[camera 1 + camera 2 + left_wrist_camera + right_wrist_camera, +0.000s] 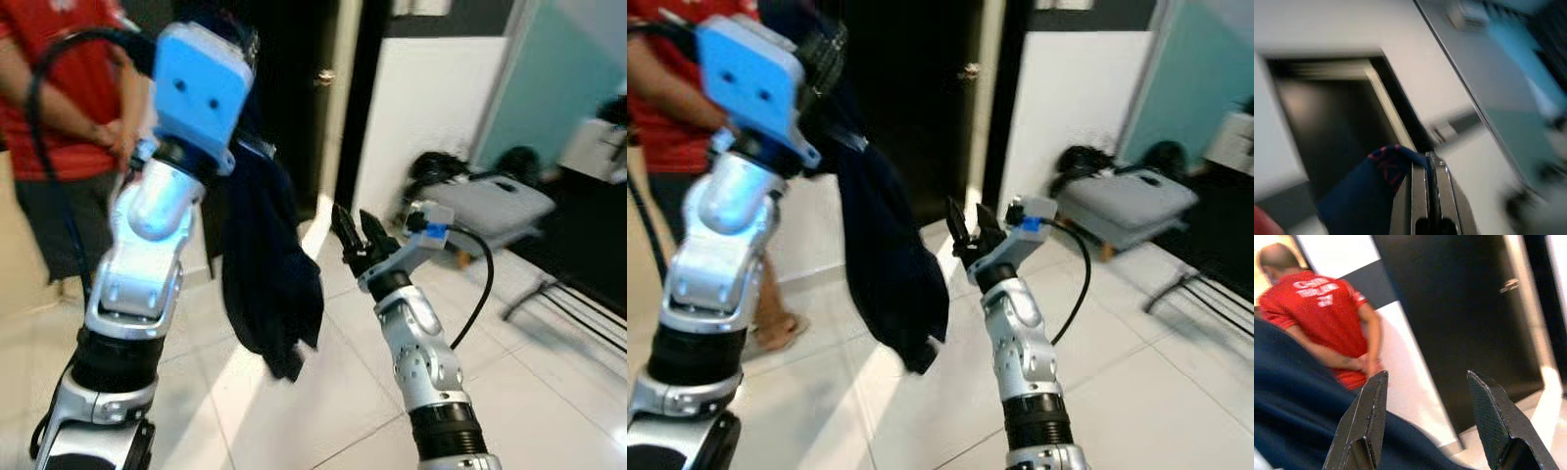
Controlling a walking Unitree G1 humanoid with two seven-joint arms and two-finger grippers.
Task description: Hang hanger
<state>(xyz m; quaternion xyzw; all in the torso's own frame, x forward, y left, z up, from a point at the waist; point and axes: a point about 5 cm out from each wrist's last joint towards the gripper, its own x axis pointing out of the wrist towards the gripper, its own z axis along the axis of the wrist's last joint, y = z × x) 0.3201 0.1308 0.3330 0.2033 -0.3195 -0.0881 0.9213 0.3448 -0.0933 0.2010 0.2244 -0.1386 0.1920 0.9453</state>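
Both arms are up: my left gripper is pinched tight on the navy garment dangling between them; my right gripper gapes wide, empty, just beside it.

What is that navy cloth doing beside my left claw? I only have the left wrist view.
Observer: The navy garment hangs down from the raised left claw. Its lower end dangles free above the tiled floor.
Operator: Where is the right claw?
Observer: The right claw is held up on the robot's right of the garment. It is open and apart from the cloth.
Operator: Is anyone close by?
Observer: A person in a red shirt stands just beyond the left arm.
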